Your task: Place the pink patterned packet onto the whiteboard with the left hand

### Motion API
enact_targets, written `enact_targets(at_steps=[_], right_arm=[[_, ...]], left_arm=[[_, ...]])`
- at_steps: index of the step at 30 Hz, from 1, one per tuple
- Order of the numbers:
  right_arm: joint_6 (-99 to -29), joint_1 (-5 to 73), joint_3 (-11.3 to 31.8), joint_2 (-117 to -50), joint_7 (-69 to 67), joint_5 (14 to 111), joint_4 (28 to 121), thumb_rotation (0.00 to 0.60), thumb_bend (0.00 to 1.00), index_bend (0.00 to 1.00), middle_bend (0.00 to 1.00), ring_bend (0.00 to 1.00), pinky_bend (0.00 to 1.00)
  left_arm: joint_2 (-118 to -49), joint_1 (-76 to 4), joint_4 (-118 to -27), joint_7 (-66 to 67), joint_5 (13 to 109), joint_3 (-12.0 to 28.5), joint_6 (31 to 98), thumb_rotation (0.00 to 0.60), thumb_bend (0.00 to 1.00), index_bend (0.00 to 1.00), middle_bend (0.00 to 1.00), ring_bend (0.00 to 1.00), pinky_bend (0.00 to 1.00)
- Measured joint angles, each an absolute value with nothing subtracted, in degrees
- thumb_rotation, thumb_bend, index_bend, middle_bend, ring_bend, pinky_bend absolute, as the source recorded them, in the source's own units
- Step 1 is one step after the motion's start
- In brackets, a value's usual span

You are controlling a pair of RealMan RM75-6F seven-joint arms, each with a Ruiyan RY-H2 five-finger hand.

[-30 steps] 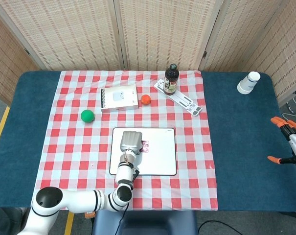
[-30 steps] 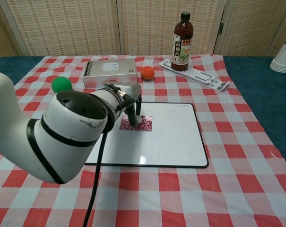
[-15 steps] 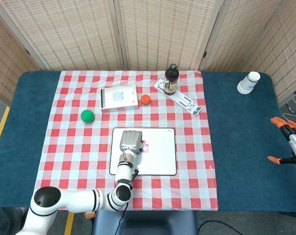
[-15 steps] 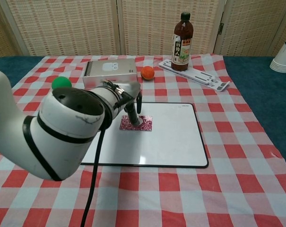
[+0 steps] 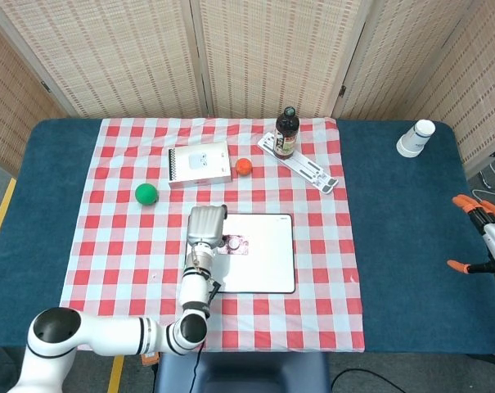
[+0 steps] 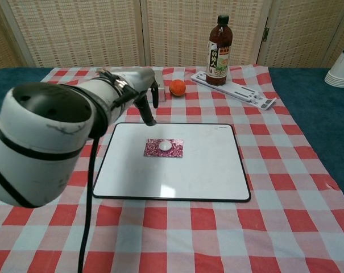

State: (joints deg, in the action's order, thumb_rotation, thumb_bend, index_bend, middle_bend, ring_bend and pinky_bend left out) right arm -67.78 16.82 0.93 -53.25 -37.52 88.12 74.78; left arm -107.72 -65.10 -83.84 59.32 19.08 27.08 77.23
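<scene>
Pink patterned packet [image 6: 163, 147]: lies flat on the whiteboard [image 6: 200, 176], in its upper left-of-centre part, with a pale round spot on its top face. Nothing touches it; in the head view [image 5: 235, 244] it shows just right of the hand.

Whiteboard: white panel with a dark rim, flat on the red-and-white checked cloth [image 5: 116, 246], near the front middle of the worktop [image 5: 402, 246].

Left hand [image 5: 205, 227]: raised over the whiteboard's far left corner, apart from the packet, holding nothing. In the chest view [image 6: 139, 91] its dark fingers [image 6: 146, 111] point downward, loosely spread; the white forearm fills the left foreground.

Right hand: seen only in the head view.

Silver box [image 5: 200, 164]: on the cloth beyond the whiteboard, largely hidden behind the hand in the chest view.

Orange ball [image 6: 177, 87]: just right of the box.

Green ball [image 5: 146, 193]: on the cloth, left of the whiteboard, well apart from it.

Dark bottle [image 6: 219, 51]: upright, with a black cap, at the far edge of the cloth, beside a flat white strip-shaped object [image 6: 235, 91] lying aslant.

White cups [image 5: 416, 138]: stacked on the blue worktop, far right corner.

The right hand's orange-tipped fingers [image 5: 474, 214]: at the right edge of the head view.
</scene>
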Motion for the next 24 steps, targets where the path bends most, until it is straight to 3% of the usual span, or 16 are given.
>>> enact_targets(at_steps=[2,4,7,9,10,13,19,24], right_arm=[[-67.63,16.82,0.79,-53.12,-37.86,88.24,74.81,0.6,0.0,0.0,0.0,0.0,0.0],[-67.53,16.78,0.69,-52.96,-38.13,88.26,74.81,0.6,0.0,0.0,0.0,0.0,0.0],[-68.07,16.48,0.76,-52.74,-38.63,88.11,74.85,0.6,0.0,0.0,0.0,0.0,0.0],[-68.64,16.24,0.91,-52.61,-39.03,88.0,74.83,0.6,0.0,0.0,0.0,0.0,0.0],[-68.74,16.19,0.96,-52.57,-39.19,87.98,74.79,0.6,0.0,0.0,0.0,0.0,0.0],[-68.79,16.16,1.05,-52.51,-39.71,87.92,74.45,0.6,0.0,0.0,0.0,0.0,0.0],[-68.76,16.08,1.12,-52.64,-40.26,87.76,73.82,0.6,0.0,0.0,0.0,0.0,0.0],[-69.2,15.83,1.39,-52.59,-41.06,87.45,73.32,0.6,0.0,0.0,0.0,0.0,0.0]], left_arm=[[-105.69,-62.66,-88.37,57.67,22.91,25.63,82.39,0.6,0.27,0.34,0.8,0.87,0.95],[-103.36,-59.31,-93.76,55.52,26.96,23.38,87.9,0.6,0.25,0.22,0.59,0.66,0.84],[-99.39,-53.29,-102.05,51.71,33.73,18.05,94.12,0.6,0.2,0.03,0.17,0.22,0.47],[-96.9,-49.69,-106.37,49.24,37.93,13.87,96.05,0.6,0.18,0.0,0.02,0.04,0.24],[-95.3,-47.41,-108.63,47.73,40.54,10.97,96.94,0.6,0.17,0.0,0.0,0.0,0.15],[-92.56,-42.45,-112.38,44.9,46.24,4.57,99.23,0.6,0.16,0.0,0.0,0.0,0.05],[-91.38,-32.91,-114.3,39.63,57.64,-4.97,104.98,0.6,0.19,0.0,0.0,0.0,0.0],[-90.82,-27.79,-114.99,37.32,61.98,-8.31,106.08,0.6,0.19,0.0,0.0,0.0,0.0]])
